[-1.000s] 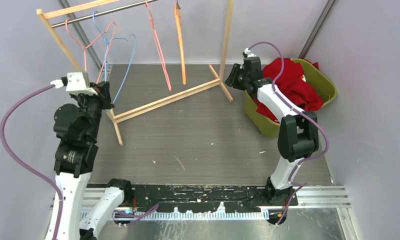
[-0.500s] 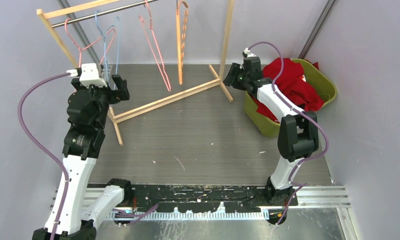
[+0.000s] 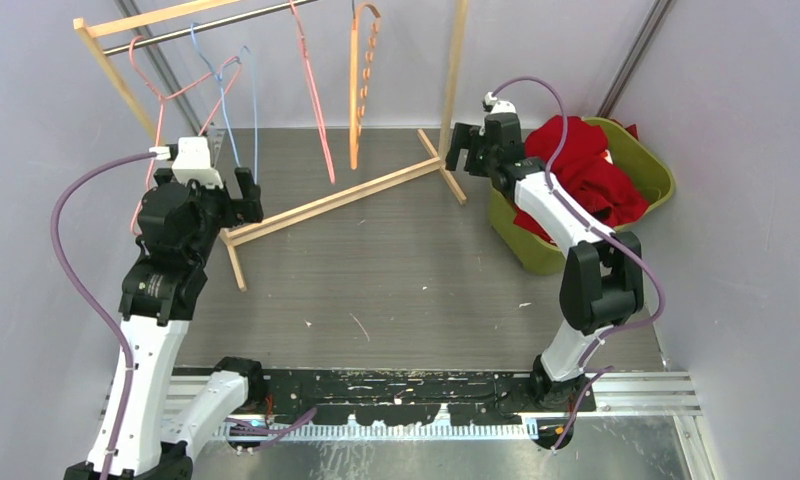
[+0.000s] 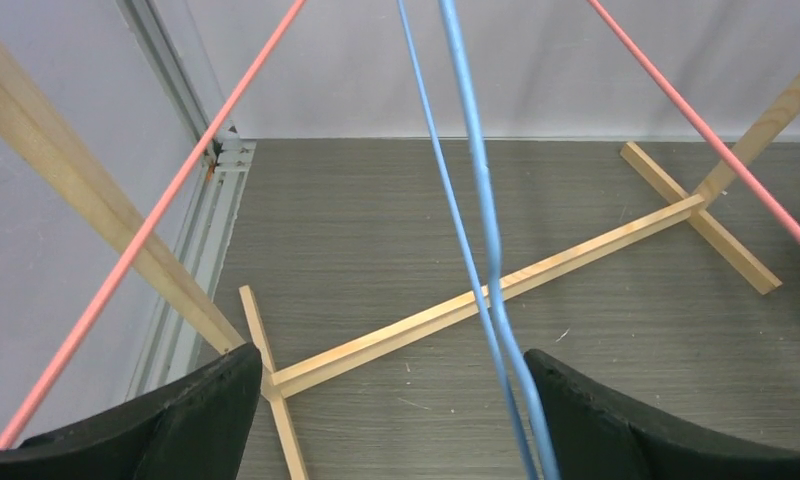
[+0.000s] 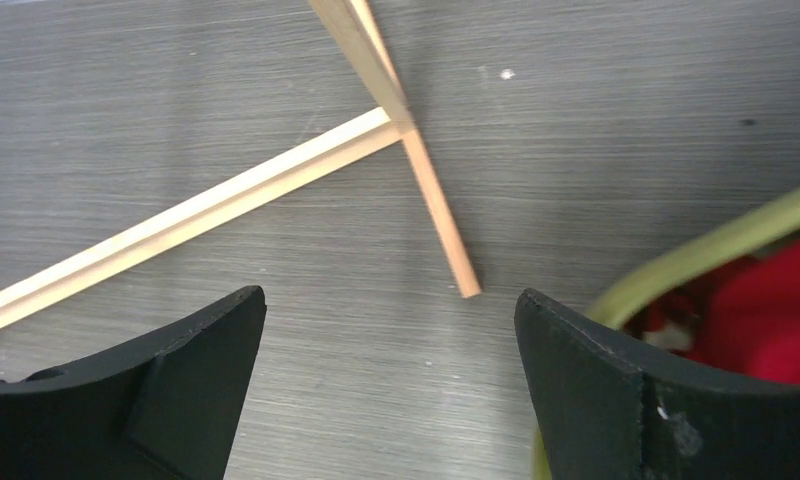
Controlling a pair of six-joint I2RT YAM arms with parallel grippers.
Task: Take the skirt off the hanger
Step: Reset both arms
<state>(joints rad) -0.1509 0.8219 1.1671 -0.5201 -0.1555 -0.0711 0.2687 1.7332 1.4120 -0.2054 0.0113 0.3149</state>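
**Apparently off the hanger: red skirt sits in the basket, both grippers empty**

Plainly, the red skirt [image 3: 588, 175] lies heaped in the green basket [image 3: 521, 245] at the right side of the floor, with some cloth spilling over the far rim. No hanger shows in the heap. Every hanger on the wooden clothes rack [image 3: 326, 200] hangs bare.

The left gripper [image 3: 241, 192] stands with its jaws wide apart, holding nothing. Its wrist view shows the thin blue hanger [image 4: 479, 190] running down between the fingers, nearer the right-hand one. Whether the wire touches that finger cannot be told.

The right gripper [image 3: 463, 150] is also spread wide and empty. It hovers over the rack's foot, just beside the basket, with a corner of red cloth at the edge of its wrist view.

As for handling, the skirt looks soft, light and limp. It would likely sag and bunch around whatever pinches it, and would not break or slip much. A raised fold at the top of the heap, or the waistband if it can be found, seems the best place to grip. The hanger looks stiff, thin and free to swing, so it probably needs steadying.
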